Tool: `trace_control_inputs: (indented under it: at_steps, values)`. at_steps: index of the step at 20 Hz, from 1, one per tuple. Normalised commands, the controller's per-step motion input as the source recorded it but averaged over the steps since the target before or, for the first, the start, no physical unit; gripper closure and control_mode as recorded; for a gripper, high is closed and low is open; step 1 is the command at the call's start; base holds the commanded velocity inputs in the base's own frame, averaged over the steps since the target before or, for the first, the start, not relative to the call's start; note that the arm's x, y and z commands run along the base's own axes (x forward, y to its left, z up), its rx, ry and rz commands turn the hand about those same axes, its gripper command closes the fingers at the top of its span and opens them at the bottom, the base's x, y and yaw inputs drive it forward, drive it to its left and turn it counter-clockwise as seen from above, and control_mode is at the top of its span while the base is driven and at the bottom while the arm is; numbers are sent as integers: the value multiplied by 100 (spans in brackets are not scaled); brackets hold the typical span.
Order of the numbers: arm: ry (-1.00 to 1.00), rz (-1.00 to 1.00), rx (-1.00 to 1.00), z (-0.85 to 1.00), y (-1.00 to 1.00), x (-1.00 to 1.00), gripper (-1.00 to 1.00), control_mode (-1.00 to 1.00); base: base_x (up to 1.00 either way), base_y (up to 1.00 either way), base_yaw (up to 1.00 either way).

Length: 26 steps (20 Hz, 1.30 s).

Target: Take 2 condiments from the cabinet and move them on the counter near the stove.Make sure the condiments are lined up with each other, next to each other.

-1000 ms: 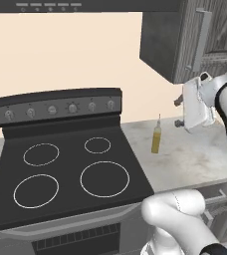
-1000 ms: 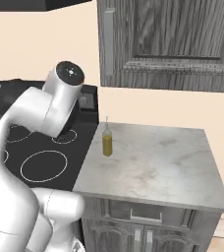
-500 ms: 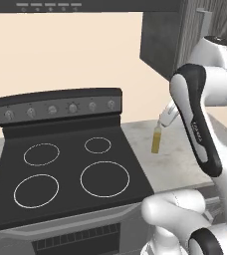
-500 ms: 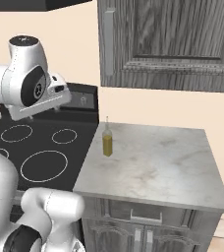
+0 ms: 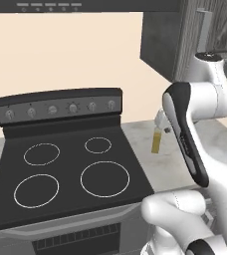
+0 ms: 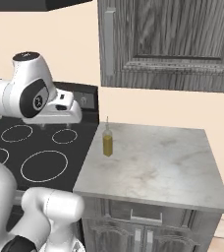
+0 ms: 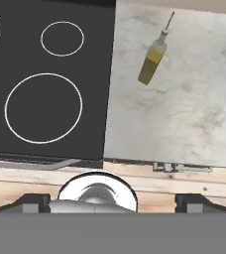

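Note:
One condiment, an olive-yellow bottle [image 5: 157, 143] [image 6: 107, 143] [image 7: 152, 62] with a thin nozzle, stands upright on the counter [image 6: 173, 167] [image 7: 184, 114] just right of the stove [image 5: 60, 164] [image 6: 40, 147] [image 7: 45, 74]. My gripper [image 6: 55, 126] [image 7: 114, 201] hangs open and holds nothing, pointing down over the stove's right front, left of the bottle and apart from it. The dark wood-grain cabinet [image 6: 173, 39] [image 5: 205, 35] hangs above the counter, and its door looks shut.
The stove's raised back panel [image 5: 60, 107] carries round knobs. A range hood [image 5: 85, 5] sits above it. Base cabinets with a bar handle [image 6: 146, 216] [image 7: 182, 167] lie under the counter. The counter ends at its right edge [image 6: 222, 187]. My arm [image 5: 185, 129] partly blocks the bottle.
My arm has swung away from the cabinet side and the hand now looks straight down over the stove's edge. The bottle has stayed in place. The jaws stayed open.

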Motion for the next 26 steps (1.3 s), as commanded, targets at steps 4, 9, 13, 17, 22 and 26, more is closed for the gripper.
trace_control_inputs:
  at_steps: [4, 9, 13, 17, 22, 26]
  values:
    - [-1, -18, 12, -11, -33, -14, -100, -100, 0, 0, 0]
    - [0, -1, 6, 0, -11, -22, -100, -100, 0, 0, 0]
    - [0, 0, 4, 0, 0, 0, -100, -100, 0, 0, 0]
    - [-1, 0, 3, 0, -7, -26, -100, 100, -22, -6, 0]
    - [0, 0, 0, 0, 0, 0, -100, 100, -100, -6, 4]
    - [0, 0, 0, 0, 0, 0, -100, 100, -85, 22, 44]
